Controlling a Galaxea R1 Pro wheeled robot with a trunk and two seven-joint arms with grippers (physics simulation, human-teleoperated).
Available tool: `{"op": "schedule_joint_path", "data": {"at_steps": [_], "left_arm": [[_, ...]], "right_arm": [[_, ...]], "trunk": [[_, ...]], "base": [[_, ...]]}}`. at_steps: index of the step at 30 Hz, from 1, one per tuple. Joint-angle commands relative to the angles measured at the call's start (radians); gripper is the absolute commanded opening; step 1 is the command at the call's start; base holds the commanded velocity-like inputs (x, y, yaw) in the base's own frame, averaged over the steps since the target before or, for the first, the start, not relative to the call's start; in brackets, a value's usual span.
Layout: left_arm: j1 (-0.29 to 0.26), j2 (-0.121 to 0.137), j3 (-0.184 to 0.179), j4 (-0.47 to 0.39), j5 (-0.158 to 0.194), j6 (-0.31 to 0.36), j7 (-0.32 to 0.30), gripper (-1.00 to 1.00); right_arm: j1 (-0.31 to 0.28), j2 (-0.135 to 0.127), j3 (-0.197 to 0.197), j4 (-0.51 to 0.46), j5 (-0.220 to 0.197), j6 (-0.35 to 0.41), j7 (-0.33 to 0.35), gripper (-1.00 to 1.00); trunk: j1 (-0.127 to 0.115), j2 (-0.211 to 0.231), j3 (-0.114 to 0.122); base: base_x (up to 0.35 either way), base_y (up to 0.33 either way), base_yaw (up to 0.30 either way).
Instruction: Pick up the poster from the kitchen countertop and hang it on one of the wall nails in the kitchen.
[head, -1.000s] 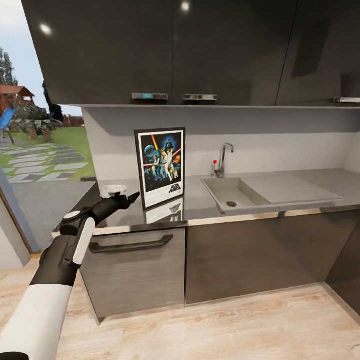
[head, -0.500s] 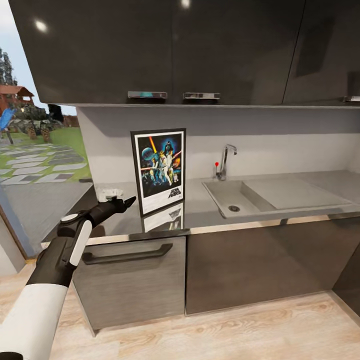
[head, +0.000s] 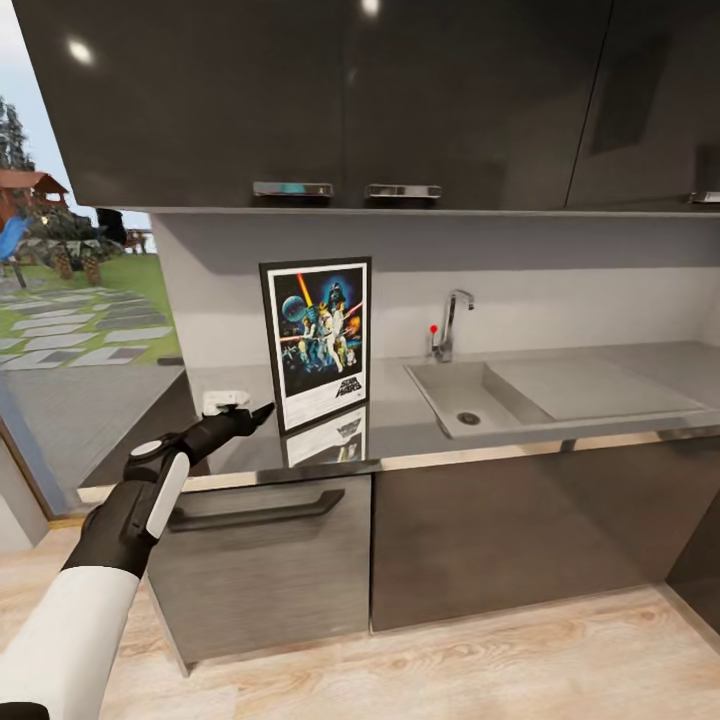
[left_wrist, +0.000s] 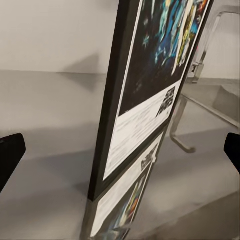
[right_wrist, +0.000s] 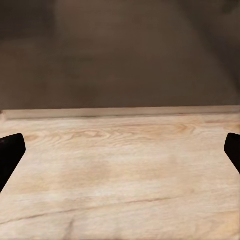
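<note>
A chrome tap (head: 452, 322) is standing behind a grey sink (head: 468, 393). Dark upper cabinets (head: 320, 100) are hanging overhead, and pale wood flooring (head: 450, 660) is lying below.

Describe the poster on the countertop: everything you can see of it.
The poster is an upright rectangle in a thin black frame, with a white border around colourful figures on dark blue and small print below. It stands on its lower edge on the glossy grey kitchen countertop, which mirrors it, left of the sink, in front of the pale wall. The left gripper is open, its tips near the poster's lower left edge; contact cannot be told. The left wrist view sees it at a slant.
</note>
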Motion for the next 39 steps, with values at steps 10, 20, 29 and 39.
{"op": "schedule_joint_path", "data": {"at_steps": [10, 20, 29, 39], "left_arm": [[-0.001, 0.0, 0.002, 0.003, 0.008, 0.005, -0.007, 1.0], [-0.001, 0.0, 0.002, 0.004, 0.007, 0.005, -0.007, 1.0], [-0.001, 0.001, 0.002, 0.006, 0.006, 0.005, -0.007, 1.0], [-0.001, 0.001, 0.002, 0.006, 0.006, 0.005, -0.007, 1.0]], "right_arm": [[0.0, 0.0, 0.002, 0.0, -0.002, -0.001, 0.0, 1.0], [0.0, 0.0, 0.002, 0.0, -0.002, -0.001, 0.0, 1.0], [0.0, 0.0, 0.001, 0.015, -0.002, -0.003, 0.0, 1.0], [0.0, 0.0, 0.001, 0.018, -0.002, -0.003, 0.0, 1.0]], "trunk": [[0.0, 0.0, 0.0], [0.0, 0.0, 0.002], [0.0, 0.0, 0.002], [0.0, 0.0, 0.002]], "base": [[0.099, -0.077, -0.029], [0.021, -0.002, -0.07], [0.146, 0.0, -0.002], [0.058, 0.034, 0.0]]}}
